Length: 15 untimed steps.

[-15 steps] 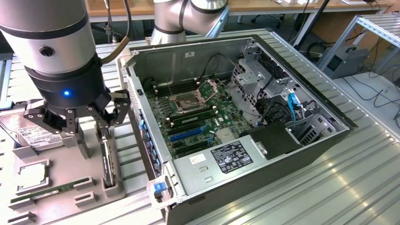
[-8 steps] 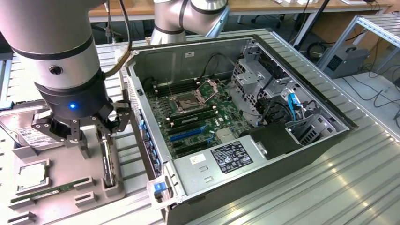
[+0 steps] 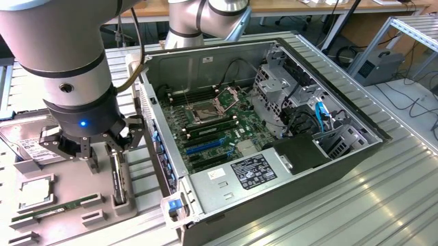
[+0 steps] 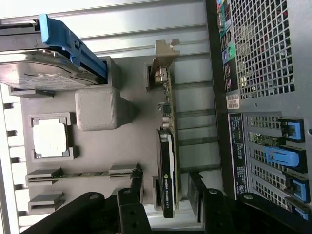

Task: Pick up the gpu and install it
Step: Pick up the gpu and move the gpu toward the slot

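Right below the hand (image 3: 101, 154) we find the gpu (image 4: 168, 146), standing on its long edge in a slot of the grey tray (image 4: 131, 146). Our hand's two black fingers (image 4: 132, 187) are apart, one on each side of the card's dark end. We see a gap between each finger and the card, so nothing is clamped. In the wrist view the gpu runs straight away from the hand: first its black face with pale lettering, then bare green circuit, and at the far end the tan metal bracket (image 4: 165, 52), which sits against a holder of the tray.

Past one finger, the tray carries the ram (image 4: 73, 174), standing on its long edge in its cradle and nearest the hand on that side. Beyond it we see the cpu (image 4: 48, 139) in a square frame and a plain grey block (image 4: 97, 108). Farthest from the hand is the drive (image 4: 41, 73), with a blue rail (image 4: 73, 43) along it.

Past the other finger, just beside the tray, the open case (image 3: 287, 154) lies on its side on the ribbed metal counter (image 3: 370, 205). Its rear grille and blue latches (image 4: 280, 158) face the hand in the wrist view. Inside the case, in the exterior view, we see the board (image 3: 212, 120) with blue slots (image 3: 205, 147), well apart from the gpu. The arm (image 3: 65, 61) comes down upright over the tray, with a small blue light lit just above the hand.
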Each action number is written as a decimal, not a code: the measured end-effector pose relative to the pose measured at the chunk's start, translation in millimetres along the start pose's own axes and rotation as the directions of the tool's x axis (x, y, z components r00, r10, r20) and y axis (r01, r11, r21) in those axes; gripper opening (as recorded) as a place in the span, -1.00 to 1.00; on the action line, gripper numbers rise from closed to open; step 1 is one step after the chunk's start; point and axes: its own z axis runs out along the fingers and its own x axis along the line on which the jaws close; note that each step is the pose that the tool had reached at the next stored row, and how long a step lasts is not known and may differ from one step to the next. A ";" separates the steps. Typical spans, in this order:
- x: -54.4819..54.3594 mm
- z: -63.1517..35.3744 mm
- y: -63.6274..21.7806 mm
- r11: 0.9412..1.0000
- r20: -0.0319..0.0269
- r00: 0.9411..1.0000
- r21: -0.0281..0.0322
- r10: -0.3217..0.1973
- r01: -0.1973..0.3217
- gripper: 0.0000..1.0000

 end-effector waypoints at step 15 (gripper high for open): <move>-0.2 33.8 -1.1 1.000 0.000 1.000 0.000 0.000 0.000 -0.01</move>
